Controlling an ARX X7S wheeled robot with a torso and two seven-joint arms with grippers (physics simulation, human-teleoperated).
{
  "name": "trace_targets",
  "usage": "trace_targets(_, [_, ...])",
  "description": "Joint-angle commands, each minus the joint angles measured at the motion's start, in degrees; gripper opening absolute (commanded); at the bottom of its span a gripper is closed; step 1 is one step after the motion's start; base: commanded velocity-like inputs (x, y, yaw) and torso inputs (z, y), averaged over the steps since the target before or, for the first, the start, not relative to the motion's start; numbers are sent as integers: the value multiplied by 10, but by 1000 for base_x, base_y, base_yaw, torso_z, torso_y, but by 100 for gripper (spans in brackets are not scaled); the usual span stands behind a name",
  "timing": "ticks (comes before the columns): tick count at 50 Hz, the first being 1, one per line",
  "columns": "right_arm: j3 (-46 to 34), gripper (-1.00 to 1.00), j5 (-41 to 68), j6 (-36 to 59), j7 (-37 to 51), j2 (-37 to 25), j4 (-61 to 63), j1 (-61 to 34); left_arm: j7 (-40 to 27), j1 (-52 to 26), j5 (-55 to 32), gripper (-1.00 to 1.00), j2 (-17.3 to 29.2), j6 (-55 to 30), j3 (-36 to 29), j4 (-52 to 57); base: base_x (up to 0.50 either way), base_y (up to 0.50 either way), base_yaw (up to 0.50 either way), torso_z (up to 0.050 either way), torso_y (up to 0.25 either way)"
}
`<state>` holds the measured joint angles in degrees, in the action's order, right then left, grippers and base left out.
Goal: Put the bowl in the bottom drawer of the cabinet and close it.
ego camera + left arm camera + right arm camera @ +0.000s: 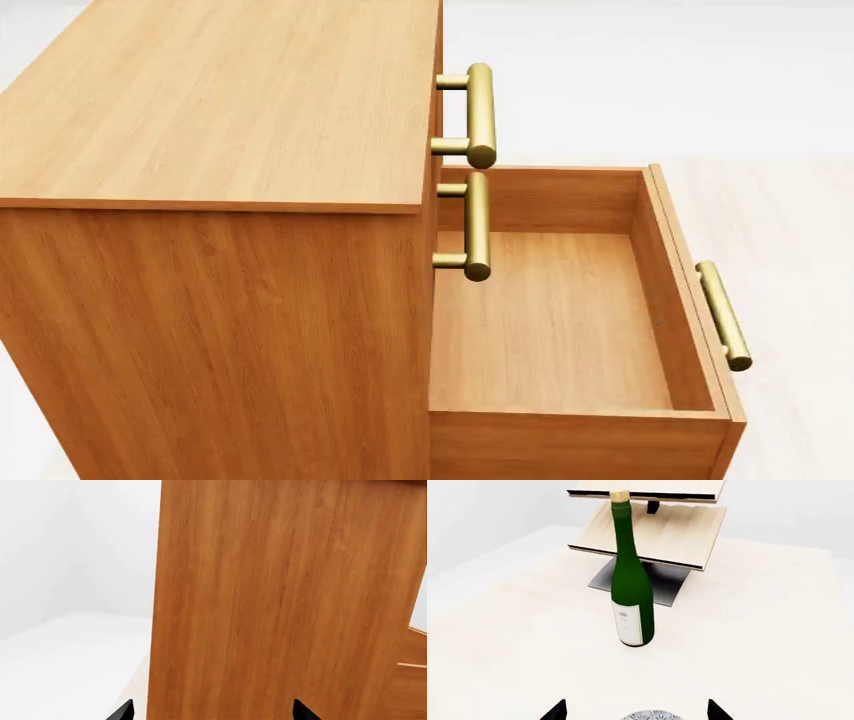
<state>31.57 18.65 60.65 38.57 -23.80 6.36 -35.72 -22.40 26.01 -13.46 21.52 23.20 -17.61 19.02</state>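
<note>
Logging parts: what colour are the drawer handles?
Brass-gold handles, clearest in the head view.

Both grippers (left (212, 711), right (637, 711)) spread wide.

From the head view, the cabinet (220, 110) fills the nine o'clock side, and the bottom drawer (567, 310) juts out of it toward three o'clock, pulled open. Two upper drawer handles (477, 115) sit stacked above its inner end. In the right wrist view, a bottle (630, 580) stands upright on the surface (760, 640), a slanted rack (657, 530) just behind it at twelve o'clock and the bowl (652, 715) before it.
</note>
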Motion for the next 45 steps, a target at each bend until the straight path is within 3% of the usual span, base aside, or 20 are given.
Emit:
trace_targets(1, [19,100,4,25,13,4,-13,-7,-4,2,0,100,3,-3,-1,6,0,0,0,0,0])
trace_targets(45, [76,100,-14,-22,31,7,-107,16,-8,-3,-4,100,6,5,-6,-3,0,0,0,0,0])
